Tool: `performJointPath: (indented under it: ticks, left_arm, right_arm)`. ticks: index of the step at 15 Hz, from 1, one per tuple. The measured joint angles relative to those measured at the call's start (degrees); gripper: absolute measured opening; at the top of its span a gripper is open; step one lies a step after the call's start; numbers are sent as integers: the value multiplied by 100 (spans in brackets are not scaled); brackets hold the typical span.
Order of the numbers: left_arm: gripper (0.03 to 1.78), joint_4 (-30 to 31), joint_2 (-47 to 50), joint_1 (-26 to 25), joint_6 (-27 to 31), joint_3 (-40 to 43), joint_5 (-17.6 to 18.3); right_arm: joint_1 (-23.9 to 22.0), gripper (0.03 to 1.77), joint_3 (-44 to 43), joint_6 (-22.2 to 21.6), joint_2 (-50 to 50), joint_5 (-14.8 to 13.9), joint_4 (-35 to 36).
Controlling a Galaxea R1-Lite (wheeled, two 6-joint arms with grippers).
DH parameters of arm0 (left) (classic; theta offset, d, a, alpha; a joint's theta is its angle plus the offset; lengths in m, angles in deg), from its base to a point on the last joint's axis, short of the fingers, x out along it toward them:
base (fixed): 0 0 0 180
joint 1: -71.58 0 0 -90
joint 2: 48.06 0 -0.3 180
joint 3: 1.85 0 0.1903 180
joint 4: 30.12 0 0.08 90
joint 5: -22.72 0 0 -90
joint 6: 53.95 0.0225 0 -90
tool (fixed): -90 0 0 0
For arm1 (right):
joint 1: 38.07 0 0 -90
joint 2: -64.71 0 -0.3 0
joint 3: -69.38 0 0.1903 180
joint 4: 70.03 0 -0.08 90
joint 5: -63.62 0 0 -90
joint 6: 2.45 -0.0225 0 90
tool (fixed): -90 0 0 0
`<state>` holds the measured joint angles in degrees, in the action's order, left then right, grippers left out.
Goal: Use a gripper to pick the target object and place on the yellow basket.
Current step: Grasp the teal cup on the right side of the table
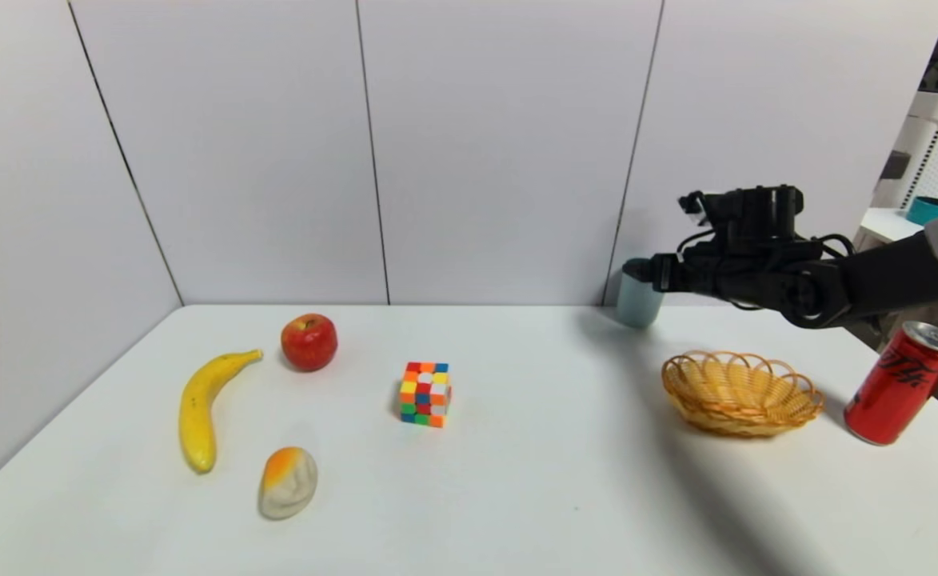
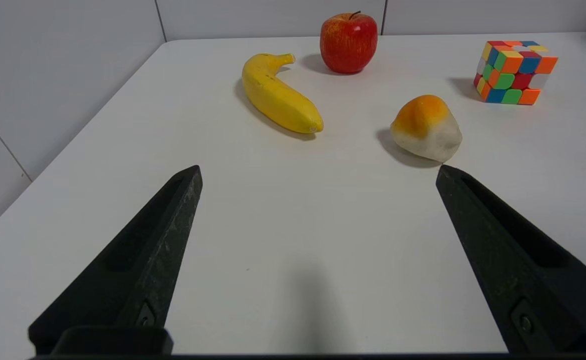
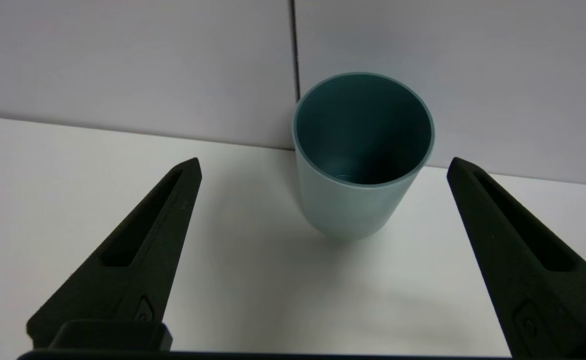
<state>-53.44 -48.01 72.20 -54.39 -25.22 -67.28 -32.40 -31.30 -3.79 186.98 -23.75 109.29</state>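
Right gripper (image 3: 322, 165) spread wide, holding nothing, hovering above the table (image 1: 516, 480) at the right of the head view. It faces the grey-blue cup (image 3: 360, 165). The cup stands upright by the back wall, right of centre in the head view, ahead of the fingertips and not yet between them. No contact seen.

The yellow basket (image 1: 740, 394) sits at lower right, empty, near the red can (image 1: 899, 382).

Left gripper (image 2: 317, 170) also spread, idle over bare table near the banana (image 2: 279, 95).

Judgement: approach stage only. Grasp, lift, carry and placing in the basket all remain.
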Motion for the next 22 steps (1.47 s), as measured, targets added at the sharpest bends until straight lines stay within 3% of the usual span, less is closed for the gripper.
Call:
performJointPath:
  ticks: [5, 20, 22]
  left_arm:
    - [169, 0, 0, 0, 2, 0, 0]
    - [169, -2, 0, 0, 2, 0, 0]
    - [169, -2, 0, 0, 2, 0, 0]
  right_arm:
    - [-41, 170, -2, 101, 542, -2, 719]
    - [-112, 170, -538, 93, 1320, 37, 961]
    - [-107, 135, -562, 82, 1356, 32, 967]
